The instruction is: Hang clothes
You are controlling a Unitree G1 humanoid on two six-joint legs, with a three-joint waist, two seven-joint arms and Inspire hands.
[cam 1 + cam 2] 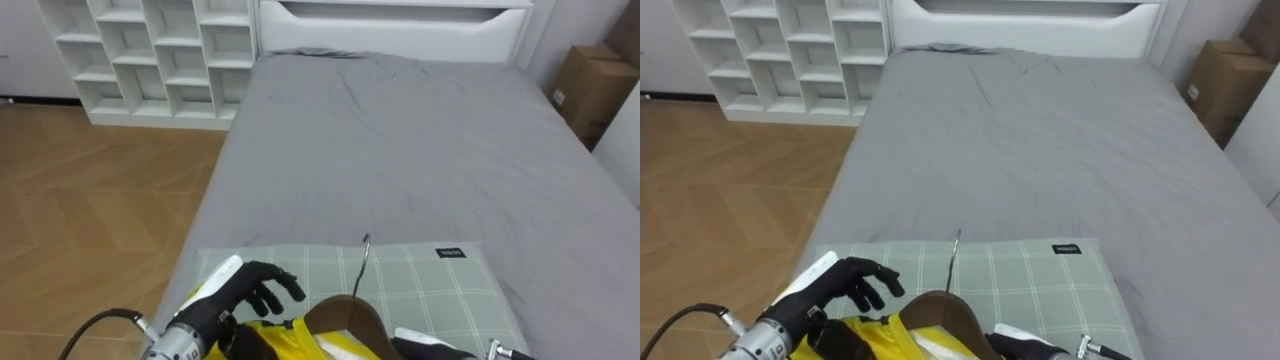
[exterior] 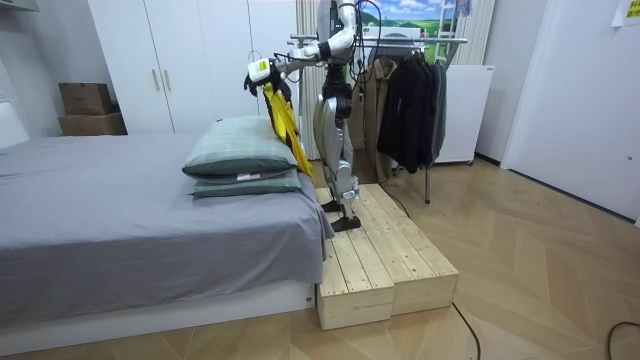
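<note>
Now | left hand point(image 1: 248, 290) fingers partly open, not holding yellow garment point(image 1: 275, 330) | right hand point(image 1: 432, 346) fingers: cannot tell | above pillow point(image 1: 440, 290)

Your left hand point(image 1: 250, 292) is black, with slim segmented fingers point(image 1: 285, 284). A flat white tag lies along its back. At its wrist sits a ribbed, silver metal cuff, and a black cable loops out from it. Of your right hand point(image 1: 430, 343) you see a white strip and, behind it, a silver wrist piece. In the room view your arms are pale, white and silver, with darker joints. Your legs wear smooth silver-grey shells that narrow toward the ankles. Your feet are black, and dark cables run up from your shoulders.
</note>
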